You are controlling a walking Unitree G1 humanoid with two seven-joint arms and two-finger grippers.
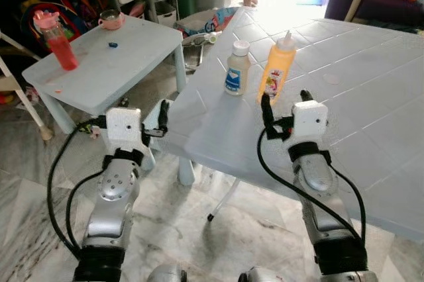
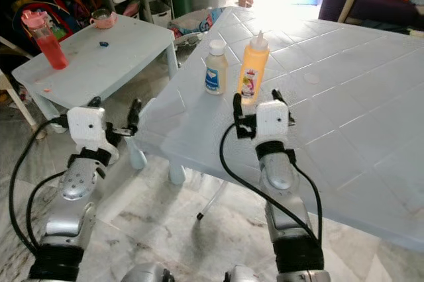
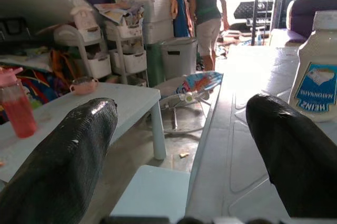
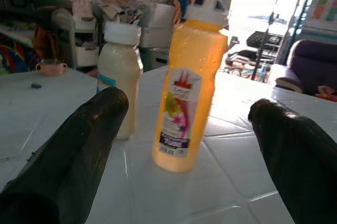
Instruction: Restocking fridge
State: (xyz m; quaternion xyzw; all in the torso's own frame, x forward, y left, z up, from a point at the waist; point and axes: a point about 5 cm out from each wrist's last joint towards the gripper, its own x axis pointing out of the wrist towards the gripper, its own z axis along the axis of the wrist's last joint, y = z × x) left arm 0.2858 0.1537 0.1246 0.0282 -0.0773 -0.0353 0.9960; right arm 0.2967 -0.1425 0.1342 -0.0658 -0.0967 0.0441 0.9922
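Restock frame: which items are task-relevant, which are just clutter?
Job items:
- mayonnaise bottle, upright on the big table
- orange sauce bottle, upright beside it
- right gripper, open, lined up on the sauce bottle

Clutter:
- pink water bottle on the small table
- pink cup on that table
- storage drawers

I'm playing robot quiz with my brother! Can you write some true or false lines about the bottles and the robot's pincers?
1. The orange squeeze bottle stands upright on the big table. True.
2. The right pincer is squeezing the orange squeeze bottle. False: it is open, just short of it.
3. The mayonnaise bottle lies on its side. False: it stands upright beside the orange one.
4. The left pincer is open and holds nothing. True.
5. A red drink bottle stands on the small table. True.
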